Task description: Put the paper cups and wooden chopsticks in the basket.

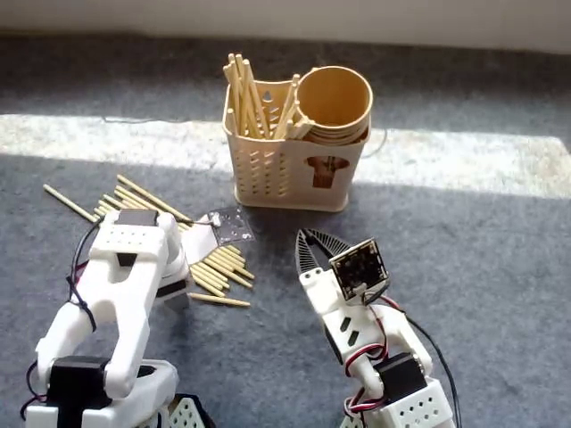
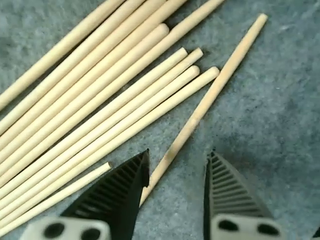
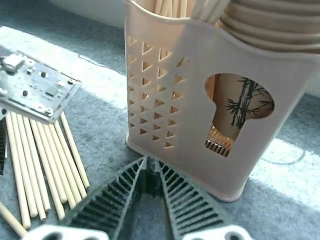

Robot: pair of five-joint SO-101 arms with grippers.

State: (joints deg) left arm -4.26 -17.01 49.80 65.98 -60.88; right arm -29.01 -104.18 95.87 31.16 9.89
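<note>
Straddling one loose chopstick (image 2: 220,85), left claw (image 2: 177,156) spread apart

paper cups (image 1: 335,100) stacked in basket (image 1: 285,174) | chopsticks (image 1: 245,94) upright inside too | loose chopsticks (image 1: 221,266) flat on carpet

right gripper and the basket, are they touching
Apart. The high view shows a strip of grey carpet between the right gripper tips and the basket base.

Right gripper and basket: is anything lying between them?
Nothing. In the right wrist view the short stretch from the right gripper to the basket is bare grey carpet; the loose chopsticks lie off to one side.
</note>
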